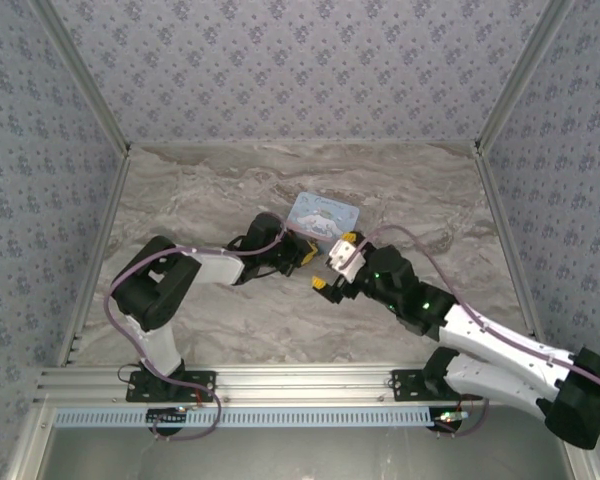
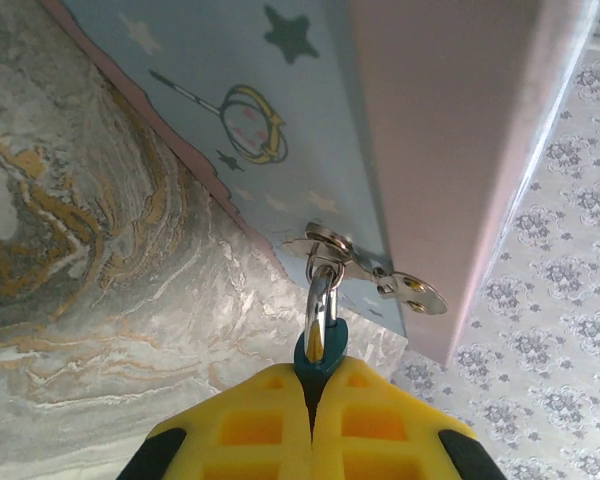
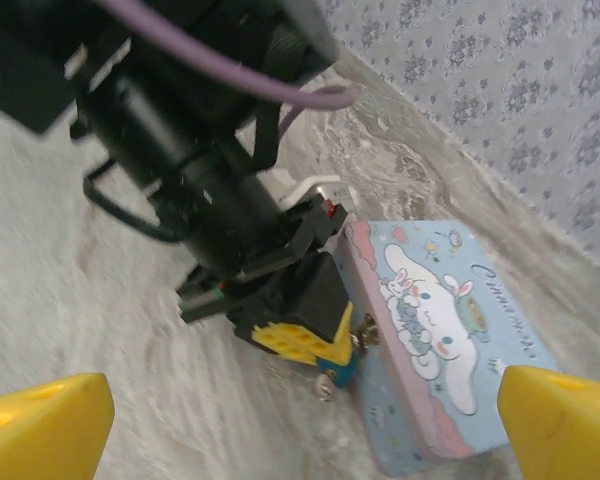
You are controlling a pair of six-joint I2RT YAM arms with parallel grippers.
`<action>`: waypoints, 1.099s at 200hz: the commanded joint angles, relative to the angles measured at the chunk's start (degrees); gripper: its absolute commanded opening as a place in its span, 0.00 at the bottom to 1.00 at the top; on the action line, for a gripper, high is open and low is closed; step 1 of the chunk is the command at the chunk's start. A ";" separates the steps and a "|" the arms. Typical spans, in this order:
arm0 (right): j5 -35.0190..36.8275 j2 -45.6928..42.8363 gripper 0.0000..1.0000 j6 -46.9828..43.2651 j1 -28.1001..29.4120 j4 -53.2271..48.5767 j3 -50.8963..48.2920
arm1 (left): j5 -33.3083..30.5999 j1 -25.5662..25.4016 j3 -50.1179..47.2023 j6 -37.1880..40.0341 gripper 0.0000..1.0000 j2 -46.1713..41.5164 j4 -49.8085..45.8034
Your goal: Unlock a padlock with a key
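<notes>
A robot test cell, lab-like: a marble-patterned table point(image 1: 230, 320) boxed in by floral-papered walls point(image 1: 280, 60) on aluminium posts point(image 1: 85, 80). The left arm point(image 1: 155, 290) and right arm point(image 1: 500, 345) stand bolted to an aluminium rail point(image 1: 300, 381) at its near edge.

- The left arm point(image 1: 170, 290) reads to me as black joint housings alternating with white link shells.
- The right arm point(image 1: 500, 350) has the same black-and-white build; I count two small green lights point(image 1: 421, 296) on its black sections.
- I see a lilac cable point(image 1: 130, 275) running along each arm.
- The left gripper point(image 2: 313, 400) carries yellow fingers point(image 2: 250, 425) with square moulded recesses and black corners behind them.
- The right gripper point(image 1: 335, 262) has a white body and blunt yellow fingertips point(image 3: 40, 420).
- Black base brackets point(image 1: 170, 382) sit under both arms.
</notes>
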 commanded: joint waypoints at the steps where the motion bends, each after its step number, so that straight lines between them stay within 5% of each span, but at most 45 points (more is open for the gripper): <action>1: 9.87 3.76 1.00 -15.37 1.59 -0.75 -0.03 | 1.47 0.05 1.72 -4.42 0.00 -2.92 -2.10; 45: 14.18 12.01 1.00 -26.69 3.51 11.34 -3.12 | 2.28 0.06 2.77 -7.52 0.00 -4.19 -5.55; 109: 8.51 20.00 0.71 -26.46 0.31 13.21 -2.39 | 3.18 -0.27 4.46 -8.82 0.00 -4.23 -7.04; 220: 5.51 27.36 0.40 -25.46 -3.23 19.15 -1.64 | 4.46 -1.03 4.89 -10.39 0.00 -2.02 -5.39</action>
